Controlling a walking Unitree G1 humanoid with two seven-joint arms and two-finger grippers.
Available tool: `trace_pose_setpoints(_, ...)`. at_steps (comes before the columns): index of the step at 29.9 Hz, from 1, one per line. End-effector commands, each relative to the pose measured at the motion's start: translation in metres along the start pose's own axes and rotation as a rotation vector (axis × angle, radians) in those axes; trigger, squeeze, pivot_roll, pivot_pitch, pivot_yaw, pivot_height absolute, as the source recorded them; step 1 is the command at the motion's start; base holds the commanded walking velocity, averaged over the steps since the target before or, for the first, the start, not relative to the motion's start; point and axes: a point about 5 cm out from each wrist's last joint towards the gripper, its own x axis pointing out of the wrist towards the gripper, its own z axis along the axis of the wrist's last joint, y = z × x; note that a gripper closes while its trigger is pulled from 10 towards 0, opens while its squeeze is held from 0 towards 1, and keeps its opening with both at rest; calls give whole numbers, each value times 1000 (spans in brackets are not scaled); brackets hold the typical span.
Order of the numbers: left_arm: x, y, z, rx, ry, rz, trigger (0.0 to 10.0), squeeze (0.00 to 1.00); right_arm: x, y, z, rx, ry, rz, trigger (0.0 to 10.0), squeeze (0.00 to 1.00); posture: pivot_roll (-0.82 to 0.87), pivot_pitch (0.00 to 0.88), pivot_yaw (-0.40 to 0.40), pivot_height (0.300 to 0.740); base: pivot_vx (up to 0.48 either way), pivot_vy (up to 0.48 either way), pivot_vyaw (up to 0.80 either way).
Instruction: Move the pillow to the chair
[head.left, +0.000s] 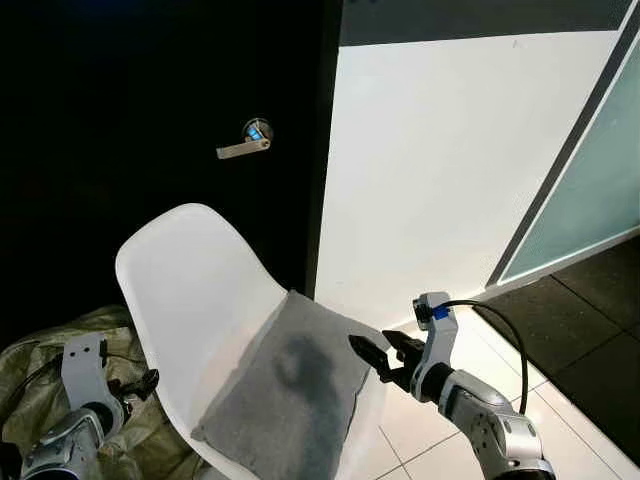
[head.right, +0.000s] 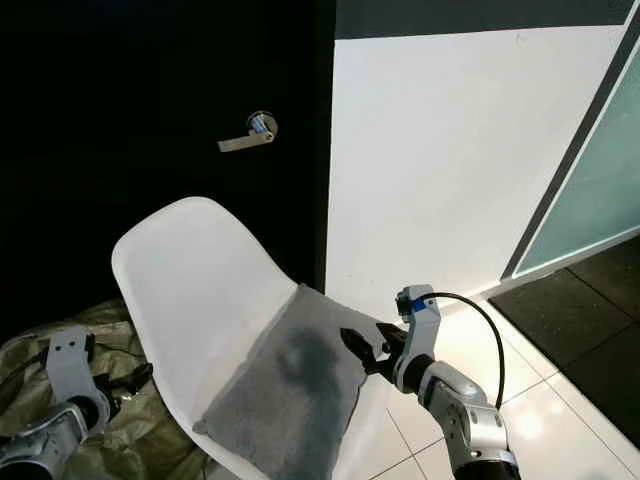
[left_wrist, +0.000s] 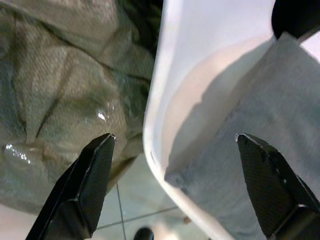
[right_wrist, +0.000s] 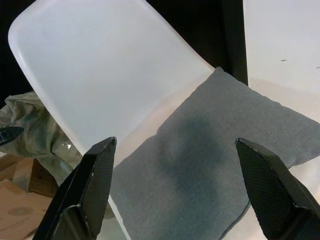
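Observation:
A grey square pillow (head.left: 295, 385) lies on the seat of a white plastic shell chair (head.left: 190, 280), leaning a little against the backrest. My right gripper (head.left: 385, 352) hovers open just off the pillow's right corner, with nothing between its fingers. The right wrist view looks straight at the pillow (right_wrist: 215, 150) and the chair (right_wrist: 100, 65). My left gripper (head.left: 140, 385) stays low at the chair's left side, open and holding nothing. In its wrist view the chair's rim (left_wrist: 155, 125) and the pillow's edge (left_wrist: 260, 150) lie between the fingers.
An olive plastic-wrapped bundle (head.left: 60, 370) sits on the floor left of the chair. Behind it stands a dark door with a silver lever handle (head.left: 245, 145), then a white wall (head.left: 450, 150) and a teal glass panel (head.left: 590, 200). Pale floor tiles (head.left: 500, 360) spread to the right.

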Motion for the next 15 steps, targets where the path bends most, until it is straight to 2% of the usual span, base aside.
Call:
trace_pose_setpoints(1, 1, -3, 2, 0, -14, -11, 10000, 0, -1, 1, 2, -3, -10, 1, 10000, 0, -139, 4, -72, 737, 0, 0, 0)
trace_pose_setpoints(4, 2, -12, -4, 4, -3, -44, 10000, 0, -1, 1, 3, -3, -10, 2, 10000, 0, -139, 3, -73, 737, 0, 0, 0)
trace_pose_setpoints(15, 4, -11, -3, 3, 6, -43, 10000, 0, -1, 1, 2, -2, -12, 2, 10000, 0, -142, 0, -71, 737, 0, 0, 0)
